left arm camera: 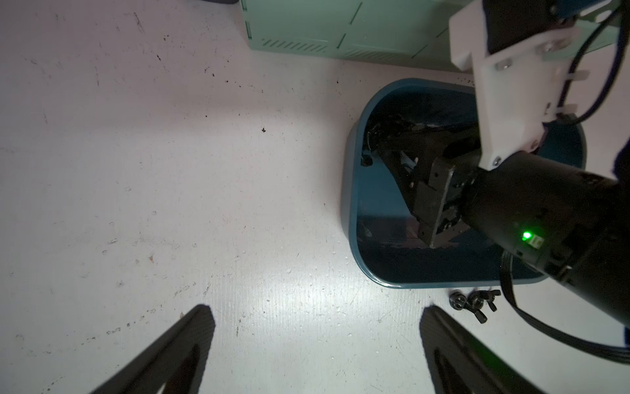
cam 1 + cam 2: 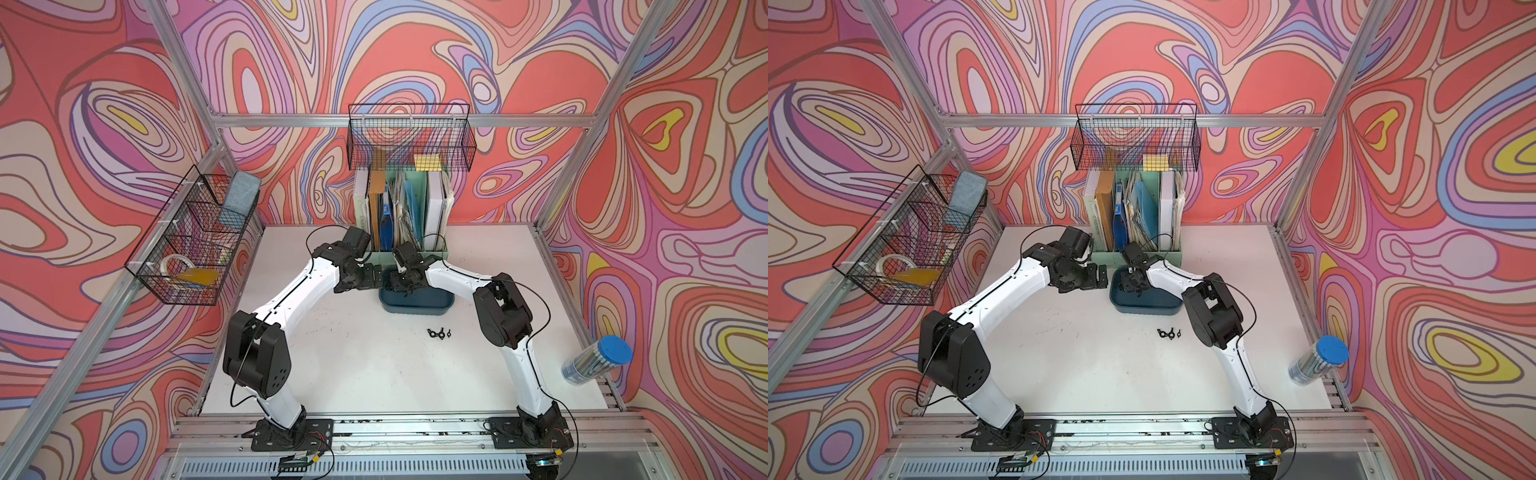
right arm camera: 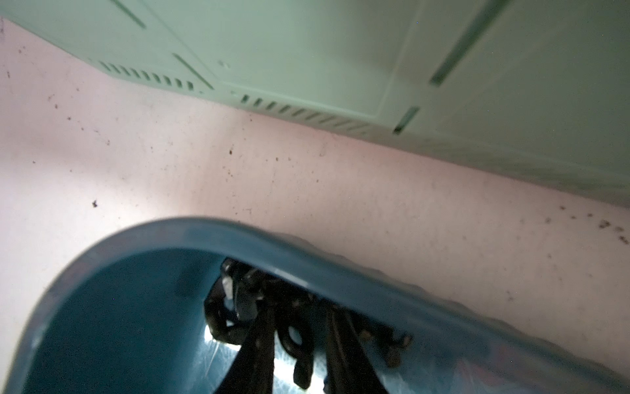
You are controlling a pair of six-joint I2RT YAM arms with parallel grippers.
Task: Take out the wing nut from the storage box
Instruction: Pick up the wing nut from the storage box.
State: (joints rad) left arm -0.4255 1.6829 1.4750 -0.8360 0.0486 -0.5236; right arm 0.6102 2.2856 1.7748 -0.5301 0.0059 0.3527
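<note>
The right gripper (image 3: 300,317) reaches down into the storage box (image 2: 415,307), a shallow dark teal tub on the white table (image 2: 353,374). In the right wrist view its two dark fingers (image 3: 255,354) stand a little apart, with a black wing nut (image 3: 296,337) between them. Whether they press on it cannot be told. More black hardware (image 3: 231,307) is heaped just beyond the fingertips, against the box wall nearest the mint-green file holder (image 3: 341,51), so the task's nuts lie right at this gripper's tips. The left gripper (image 1: 317,314) hangs over bare table just beside the box, outside its rim (image 1: 347,204), with its jaws spread wide and nothing in them. A small cluster of wing nuts (image 2: 438,332) lies out on the table in front of the box, on the base side of the right gripper and close to one of the left gripper's fingers in the left wrist view (image 1: 474,303). The file holder stands just past both grippers, packed with upright books, folders and loose papers, among them a blue folder (image 2: 386,216). Above it a black wire basket (image 2: 457,145) holds a yellow block (image 2: 428,162). Well off to the left gripper's outer side a second wire basket (image 2: 143,272) carries a roll of tape (image 2: 176,264), something flat and yellow (image 2: 199,276), and a grey-blue pad (image 2: 239,197). Far out on the right gripper's side a clear tube with a blue lid (image 2: 596,359) holds what look like pencils.
</note>
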